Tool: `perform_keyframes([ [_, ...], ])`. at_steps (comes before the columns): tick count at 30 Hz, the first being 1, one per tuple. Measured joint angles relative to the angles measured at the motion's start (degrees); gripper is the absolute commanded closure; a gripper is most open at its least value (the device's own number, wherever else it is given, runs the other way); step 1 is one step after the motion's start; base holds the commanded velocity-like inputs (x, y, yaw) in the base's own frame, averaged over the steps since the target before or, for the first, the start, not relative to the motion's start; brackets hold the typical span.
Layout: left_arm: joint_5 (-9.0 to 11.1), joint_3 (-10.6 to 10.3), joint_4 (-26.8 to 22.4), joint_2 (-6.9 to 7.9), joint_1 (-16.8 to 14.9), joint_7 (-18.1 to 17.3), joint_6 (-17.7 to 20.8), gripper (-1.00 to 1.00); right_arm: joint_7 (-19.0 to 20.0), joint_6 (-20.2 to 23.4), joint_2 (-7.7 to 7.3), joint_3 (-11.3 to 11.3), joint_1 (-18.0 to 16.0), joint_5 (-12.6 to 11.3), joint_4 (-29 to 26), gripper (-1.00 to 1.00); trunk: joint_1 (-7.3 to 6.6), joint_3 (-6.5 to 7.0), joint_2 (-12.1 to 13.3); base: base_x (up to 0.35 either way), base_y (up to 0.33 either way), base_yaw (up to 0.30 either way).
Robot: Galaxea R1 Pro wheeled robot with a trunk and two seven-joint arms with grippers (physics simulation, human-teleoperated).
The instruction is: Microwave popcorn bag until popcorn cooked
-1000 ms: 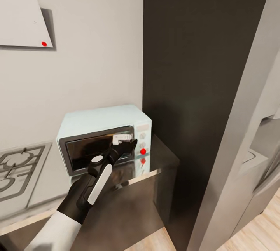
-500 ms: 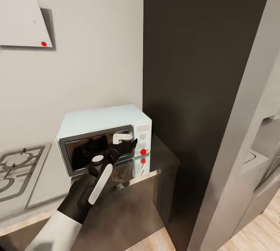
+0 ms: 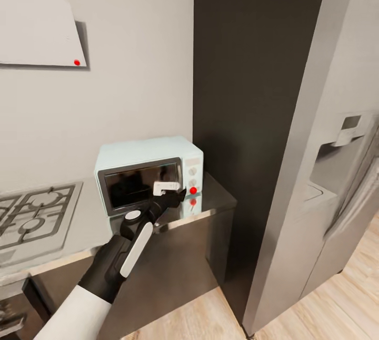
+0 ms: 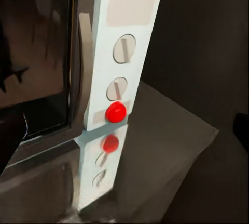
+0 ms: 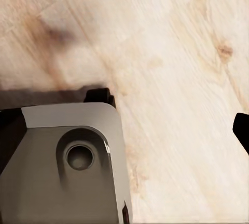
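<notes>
The left gripper (image 3: 176,196) reaches up to the microwave (image 3: 150,179), its tips at the door's right edge beside a red knob (image 3: 193,190); whether its jaws are spread or closed I cannot tell. The microwave is a pale mint-blue box with a dark glass door, shut, and a white panel of round knobs (image 4: 124,48). It stands on the reflective grey countertop (image 3: 218,200), beside the dark side of the tall fridge.
</notes>
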Motion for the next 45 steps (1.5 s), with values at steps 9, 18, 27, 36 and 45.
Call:
perform_keyframes([
  [9, 0.2, -0.1, 0.5, -0.08, 0.0, -0.1, 0.0, -1.0, 0.0, 0.0, 0.02, 0.0, 0.0, 0.1, 0.0, -1.0, 0.0, 0.0, 0.0, -0.335, 0.0, 0.0],
  [18, 0.7, 0.2, 13.2, -0.72, 0.0, -0.3, -1.1, -1.0, 0.0, -0.3, 0.19, 0.2, 0.0, 0.6, 0.0, -1.0, -0.03, 0.0, 0.0, -0.05, 0.0, 0.0],
  [27, 13.1, 0.9, 49.8, -1.74, 0.0, -0.8, -11.5, -1.0, -0.1, -3.7, 0.4, 0.4, 0.0, 5.4, -0.1, -1.0, -0.03, -0.01, 0.0, 0.0, 0.0, 0.0],
  [36, 17.5, 1.0, 72.7, -2.25, 0.3, -3.1, -19.0, -1.0, 0.1, -5.8, 0.13, 0.4, 0.0, 5.4, -0.1, -1.0, -0.04, -0.01, 0.0, 0.0, 0.0, 0.0],
  [45, 17.0, 0.8, 73.0, -1.31, 17.2, -3.3, -19.9, -1.0, 0.2, -5.5, 0.15, 0.4, 0.0, 5.3, -0.1, -1.0, -0.04, -0.02, 0.0, 0.0, 0.0, 0.0],
])
